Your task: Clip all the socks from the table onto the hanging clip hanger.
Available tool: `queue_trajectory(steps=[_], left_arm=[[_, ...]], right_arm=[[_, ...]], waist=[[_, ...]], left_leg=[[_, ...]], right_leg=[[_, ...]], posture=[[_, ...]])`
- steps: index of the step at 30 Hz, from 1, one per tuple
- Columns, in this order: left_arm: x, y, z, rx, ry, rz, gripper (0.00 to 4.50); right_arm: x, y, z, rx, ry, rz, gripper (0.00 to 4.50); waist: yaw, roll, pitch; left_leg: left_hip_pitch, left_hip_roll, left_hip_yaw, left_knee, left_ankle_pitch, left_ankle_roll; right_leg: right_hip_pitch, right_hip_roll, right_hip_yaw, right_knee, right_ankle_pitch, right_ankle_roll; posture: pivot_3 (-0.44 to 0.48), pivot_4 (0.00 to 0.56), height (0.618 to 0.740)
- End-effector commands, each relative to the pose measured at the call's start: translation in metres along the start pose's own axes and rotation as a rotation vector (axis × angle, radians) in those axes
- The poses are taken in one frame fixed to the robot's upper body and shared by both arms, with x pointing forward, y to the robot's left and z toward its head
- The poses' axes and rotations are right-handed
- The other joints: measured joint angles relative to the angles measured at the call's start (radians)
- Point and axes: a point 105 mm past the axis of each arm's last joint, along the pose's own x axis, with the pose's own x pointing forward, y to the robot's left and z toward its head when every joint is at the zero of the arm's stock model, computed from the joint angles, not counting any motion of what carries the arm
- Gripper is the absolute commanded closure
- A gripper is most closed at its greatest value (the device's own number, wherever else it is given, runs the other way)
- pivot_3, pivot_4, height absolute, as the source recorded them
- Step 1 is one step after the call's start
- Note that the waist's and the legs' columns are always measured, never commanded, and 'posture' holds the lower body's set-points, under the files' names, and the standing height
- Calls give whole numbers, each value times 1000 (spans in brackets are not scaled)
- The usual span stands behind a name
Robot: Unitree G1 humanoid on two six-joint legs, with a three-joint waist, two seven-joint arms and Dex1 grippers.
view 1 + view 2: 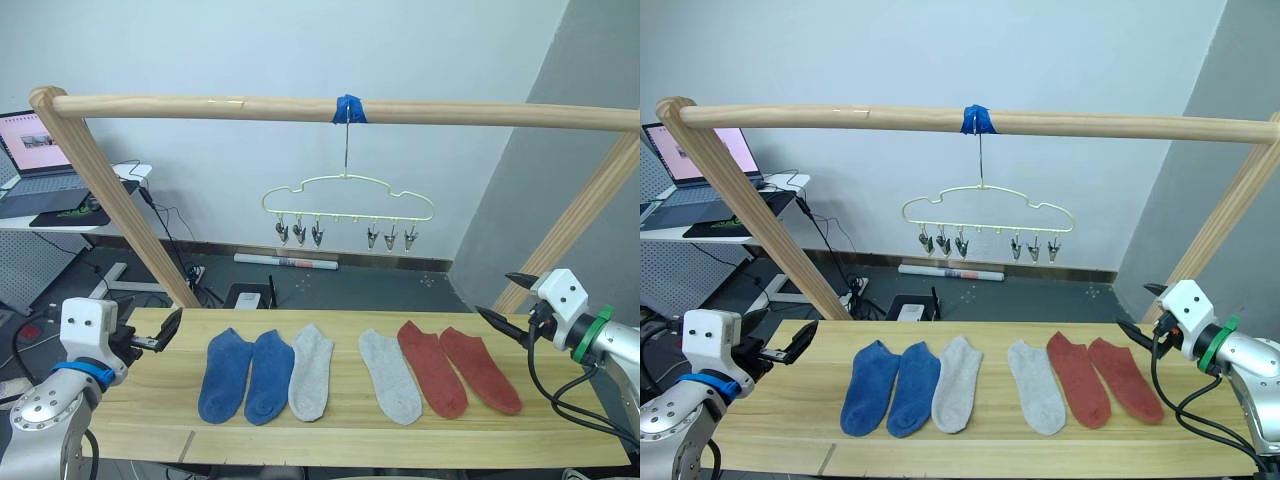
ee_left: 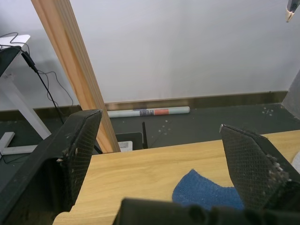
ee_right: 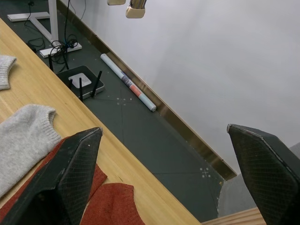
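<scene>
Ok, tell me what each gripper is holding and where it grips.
Nothing is held. The left gripper and the right gripper are both open and empty.

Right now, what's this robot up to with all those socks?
Nothing is being handled yet. Six socks lie in a row on the table: two blue socks, two grey socks, two red socks. The clip hanger hangs bare from the wooden pole. The left pincer and right pincer are open, one at each end.

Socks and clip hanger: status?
Left gripper open, right gripper open, both empty. Six knit ankle socks flat on plank table. Pale yellow wire clip hanger bare. Nothing in the way.
</scene>
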Motion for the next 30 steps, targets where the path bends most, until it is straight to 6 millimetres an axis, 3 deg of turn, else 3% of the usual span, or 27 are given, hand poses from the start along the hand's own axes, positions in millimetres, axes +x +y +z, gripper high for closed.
queue_trajectory(steps=[1,10,19,26,30], left_arm=[[-1,6,18,69,-48,18,0],[1,9,12,67,-11,25,0],[-2,-1,34,59,-154,-100,0],[-1,3,35,34,-175,-88,0],[5,-7,41,0,-222,-93,0]], right_arm=[[-5,-7,16,-46,-31,-28,18],[-10,-9,19,-40,-25,-47,18],[-13,-10,11,-32,-14,-54,18],[-16,-11,4,-32,-14,-58,18],[-16,-6,4,-31,-28,-51,18]], waist=[[0,0,0],[0,-1,-1],[-1,0,-1],[-1,0,-1],[-3,0,-2]], left_leg=[[0,0,0,0,0,0],[0,0,0,0,0,0],[0,0,1,0,0,0],[0,0,1,0,0,0],[0,0,1,0,0,0]], right_leg=[[0,0,0,0,0,0],[0,0,0,0,0,0],[0,0,0,0,0,0],[0,0,1,0,0,0],[0,0,1,0,0,0]], posture=[[-78,0,740],[-83,0,740],[-89,0,740],[-104,0,740],[-121,0,740]])
